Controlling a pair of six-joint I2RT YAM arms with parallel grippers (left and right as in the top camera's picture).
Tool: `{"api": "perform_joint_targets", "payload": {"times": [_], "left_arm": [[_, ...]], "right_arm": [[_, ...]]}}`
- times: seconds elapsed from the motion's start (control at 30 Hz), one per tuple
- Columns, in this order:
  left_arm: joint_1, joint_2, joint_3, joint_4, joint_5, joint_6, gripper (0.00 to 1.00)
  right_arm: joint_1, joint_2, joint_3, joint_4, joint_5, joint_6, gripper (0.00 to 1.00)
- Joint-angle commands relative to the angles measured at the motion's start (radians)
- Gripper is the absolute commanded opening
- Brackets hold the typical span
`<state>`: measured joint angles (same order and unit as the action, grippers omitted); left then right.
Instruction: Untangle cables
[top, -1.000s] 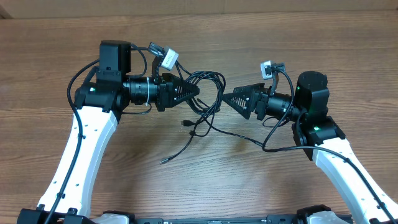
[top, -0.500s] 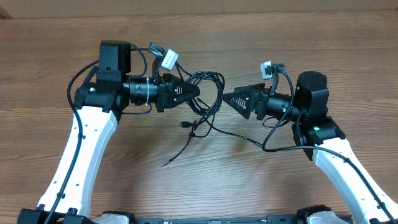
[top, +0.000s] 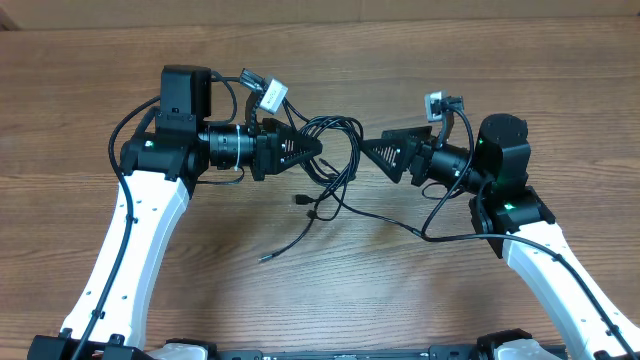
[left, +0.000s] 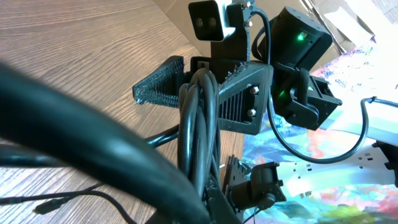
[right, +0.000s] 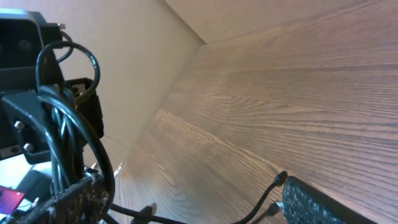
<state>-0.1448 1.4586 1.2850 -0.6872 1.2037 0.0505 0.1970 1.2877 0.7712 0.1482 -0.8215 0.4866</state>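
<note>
Left jaws are clamped tight on a bunch of the cables (top: 338, 150), pinching several loops together near the middle of the desk (top: 480, 60). The right jaws stand wide with nothing in them, tips turned toward that same bunch and just beside it.

From where I stand this looks like the reach-in part of the job: one arm anchors the knot while the other comes for a strand to draw out. The tangle is far from undone. Loops crowd around the left jaws, and from them thin strands trail down across the wood toward the robot, one ending in a plug (top: 299, 199) near the bunch, another in a loose end (top: 264, 258) farther out.

In the right wrist view the held bunch (right: 65, 134) sits off to one side, close to one finger (right: 74, 199) and not squarely between the pair; only a thin strand crosses the open gap low down. So the next move, I'd say, calls for the right jaws to line up on one single loop, close on that alone, then pull away from the left.
</note>
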Motion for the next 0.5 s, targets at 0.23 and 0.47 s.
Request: {"api": "perform_joint_targets", "payload": {"times": [0.23, 0.47], "left_arm": [[-0.013, -0.007, 0.006, 0.014, 0.016, -0.003, 0.04], [-0.013, -0.007, 0.006, 0.034, 0.019, -0.036, 0.04]], "right_arm": [[-0.01, -0.008, 0.008, 0.064, -0.119, 0.002, 0.88], [-0.001, -0.008, 0.008, 0.12, -0.206, 0.002, 0.88]]}}
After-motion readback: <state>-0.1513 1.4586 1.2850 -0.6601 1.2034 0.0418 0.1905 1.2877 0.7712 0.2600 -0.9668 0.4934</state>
